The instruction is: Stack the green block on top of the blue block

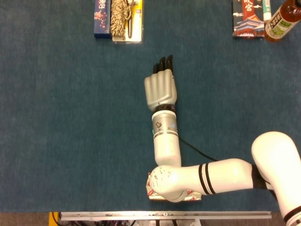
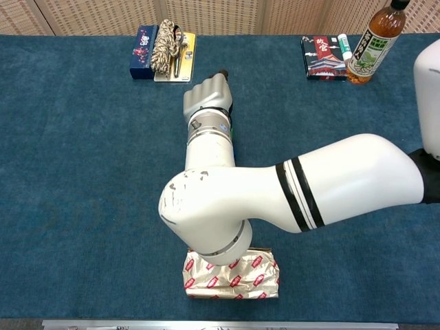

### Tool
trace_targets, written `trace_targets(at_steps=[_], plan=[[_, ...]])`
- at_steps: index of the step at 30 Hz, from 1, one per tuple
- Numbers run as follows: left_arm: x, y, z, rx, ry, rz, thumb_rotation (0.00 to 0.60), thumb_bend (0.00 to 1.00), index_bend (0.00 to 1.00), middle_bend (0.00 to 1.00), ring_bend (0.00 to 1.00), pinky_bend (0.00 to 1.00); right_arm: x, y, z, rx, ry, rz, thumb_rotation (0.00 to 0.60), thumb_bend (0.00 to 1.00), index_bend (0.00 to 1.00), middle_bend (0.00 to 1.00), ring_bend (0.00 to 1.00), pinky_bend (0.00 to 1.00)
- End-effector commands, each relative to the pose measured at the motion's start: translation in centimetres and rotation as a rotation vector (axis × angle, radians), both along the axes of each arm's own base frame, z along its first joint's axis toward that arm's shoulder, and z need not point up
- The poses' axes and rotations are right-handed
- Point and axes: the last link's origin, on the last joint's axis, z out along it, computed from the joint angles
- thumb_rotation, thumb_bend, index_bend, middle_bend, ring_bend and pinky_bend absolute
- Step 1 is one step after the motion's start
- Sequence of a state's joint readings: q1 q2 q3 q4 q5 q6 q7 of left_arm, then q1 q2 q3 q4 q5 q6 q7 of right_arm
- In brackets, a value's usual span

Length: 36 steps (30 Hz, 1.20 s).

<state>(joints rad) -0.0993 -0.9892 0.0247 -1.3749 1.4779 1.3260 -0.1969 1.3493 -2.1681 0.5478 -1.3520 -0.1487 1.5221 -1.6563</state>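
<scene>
Head view
- Right hand hangs over mid counter, back upward, dark fingertips pointing away from the robot
- Fingers lie close together; the palm side is hidden, so I cannot tell whether it holds anything or how far it is closed
- Green block and blue block: neither is visible. They may be under the hand or forearm; cannot tell
- Left hand is out of frame
- Beyond the fingertips and to their left: a blue box with a rope bundle just beside it. Far to the right: a printed box and a bottle, all at the far edge, well apart from the hand
- Behind the wrist, under the elbow, a foil packet sits near the near-edge rail

Chest view
- Hand shows from behind, knuckles up, one dark fingertip past them; the grip is no clearer here
- The big elbow covers the counter behind the hand; the foil packet lies just below it

Judgement
- Step in hand: likely holding the green block and setting it down
- To do it well, lower straight onto the blue block and let go only once the block sits flat
- There is wide bare cloth left and right of the hand. Watch the elbow over the packet and the near edge
</scene>
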Motion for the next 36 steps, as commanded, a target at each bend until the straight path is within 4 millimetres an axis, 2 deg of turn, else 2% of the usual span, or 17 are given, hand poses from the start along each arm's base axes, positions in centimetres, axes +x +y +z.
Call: trace_targets(at_steps=[1, 7, 9, 14, 17, 20, 24, 28, 32, 36], plan=[[0.0, 0.0, 0.0, 0.0, -0.001, 0.0, 0.6, 0.23, 0.24, 0.12, 0.0, 0.09, 0.0, 0.1, -0.1, 0.004, 0.003, 0.0, 0.6, 0.3, 0.61, 0.18, 0.0, 0.06], [0.1, -0.1, 0.0, 0.0, 0.001, 0.0, 0.6, 0.23, 0.24, 0.12, 0.0, 0.09, 0.0, 0.2, 0.0, 0.014, 0.0, 0.005, 0.6, 0.3, 0.59, 0.18, 0.0, 0.06], [0.1, -0.1, 0.0, -0.001, 0.002, 0.0, 0.6, 0.23, 0.24, 0.12, 0.0, 0.09, 0.0, 0.2, 0.2, 0.015, -0.004, 0.006, 0.6, 0.29, 0.51, 0.18, 0.0, 0.06], [0.0, -0.1, 0.0, -0.003, 0.006, 0.003, 0.6, 0.23, 0.24, 0.12, 0.0, 0.09, 0.1, 0.2, 1.1, 0.02, -0.013, 0.005, 0.6, 0.15, 0.19, 0.18, 0.0, 0.06], [0.0, 0.0, -0.1, -0.003, 0.008, 0.003, 0.6, 0.23, 0.24, 0.12, 0.0, 0.09, 0.2, 0.3, 1.7, 0.022, -0.021, 0.007, 0.6, 0.08, 0.07, 0.18, 0.0, 0.06], [0.0, 0.0, -0.1, -0.005, 0.01, 0.004, 0.6, 0.23, 0.24, 0.12, 0.0, 0.09, 0.3, 0.6, 2.5, 0.026, -0.035, 0.017, 0.6, 0.05, 0.01, 0.18, 0.0, 0.06], [0.1, 0.0, -0.1, -0.004, 0.009, 0.003, 0.6, 0.23, 0.24, 0.12, 0.0, 0.09, 0.1, 1.3, 4.0, 0.023, -0.063, 0.049, 0.6, 0.04, 0.0, 0.18, 0.0, 0.06], [0.3, 0.0, -0.1, -0.003, 0.01, 0.0, 0.6, 0.23, 0.24, 0.12, 0.0, 0.09, -1.0, 2.4, 6.6, -0.008, -0.103, 0.12, 0.6, 0.05, 0.09, 0.2, 0.0, 0.06], [0.8, 0.2, -0.2, -0.002, 0.016, -0.012, 0.6, 0.23, 0.24, 0.12, 0.0, 0.09, -3.6, 3.5, 10.5, -0.084, -0.166, 0.204, 0.6, 0.07, 0.25, 0.23, 0.03, 0.08], [1.5, 0.5, -0.5, -0.004, 0.025, -0.029, 0.6, 0.23, 0.24, 0.12, 0.0, 0.09, -6.7, 4.5, 13.7, -0.142, -0.205, 0.252, 0.6, 0.09, 0.28, 0.24, 0.04, 0.08]])
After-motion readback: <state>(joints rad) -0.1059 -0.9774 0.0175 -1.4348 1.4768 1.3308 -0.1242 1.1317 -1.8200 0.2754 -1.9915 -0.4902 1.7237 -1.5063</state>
